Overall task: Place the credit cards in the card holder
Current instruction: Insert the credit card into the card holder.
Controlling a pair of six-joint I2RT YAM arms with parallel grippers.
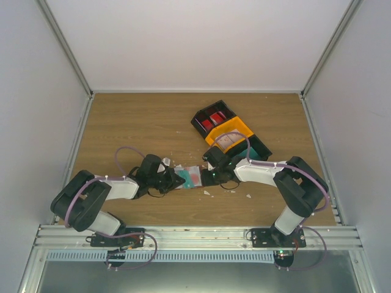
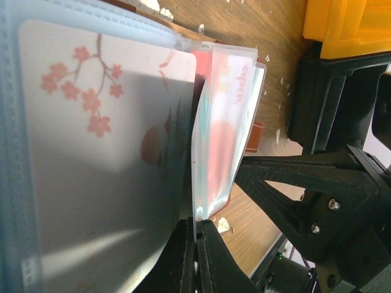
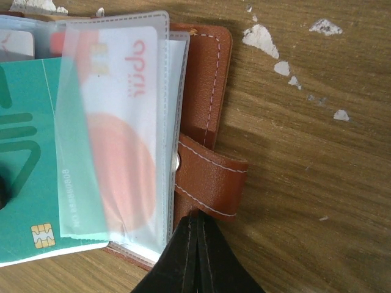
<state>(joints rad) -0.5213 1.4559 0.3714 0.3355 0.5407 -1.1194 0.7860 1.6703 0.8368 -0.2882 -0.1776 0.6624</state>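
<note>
The reddish-brown leather card holder (image 1: 194, 177) lies open at the table's middle, between both grippers. My left gripper (image 2: 198, 227) is shut on the edge of a teal card, holding that card partly in a clear plastic sleeve. A whitish card with pink blossoms (image 2: 104, 152) fills the sleeve to the left. My right gripper (image 3: 197, 215) is shut on the holder's leather edge just below the snap tab (image 3: 211, 183). The teal card (image 3: 27, 165) is partly under a clear sleeve, beside a white card with a red disc (image 3: 131, 134) in its own pocket.
A black-and-orange compartment tray (image 1: 229, 131) stands just behind the right gripper, with red cards (image 1: 211, 119) in its far section. Small white scraps (image 3: 263, 36) are scattered on the wood around the holder. The right arm's black frame (image 2: 330, 195) sits close beside the left gripper.
</note>
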